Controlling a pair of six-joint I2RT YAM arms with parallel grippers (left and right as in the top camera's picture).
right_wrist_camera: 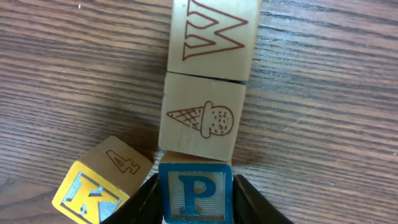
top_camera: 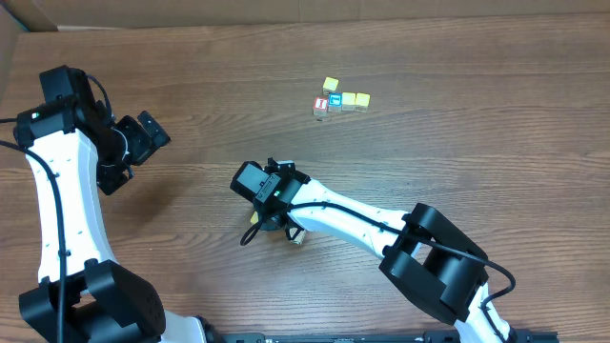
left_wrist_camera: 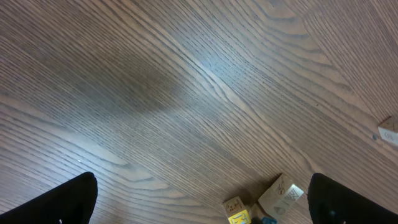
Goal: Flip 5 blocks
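right gripper [right_wrist_camera: 196, 210] clamped on blue p block [right_wrist_camera: 196, 191], ice-cream block [right_wrist_camera: 202, 117] touching it, left gripper [top_camera: 145, 136] wide open, empty, near left edge of table [top_camera: 448, 67]

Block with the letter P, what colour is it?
The block is blue-edged, blue P on white; right wrist view shows it best.

Two matching arms: the left arm [top_camera: 43, 205] and right arm [top_camera: 348, 222] wear smooth white shells over their long links, with bulky black housings at the joints. Thin black cables [top_camera: 63, 233] trail alongside. The left tool [top_camera: 151, 133] and right tool [right_wrist_camera: 196, 200] are black throughout.
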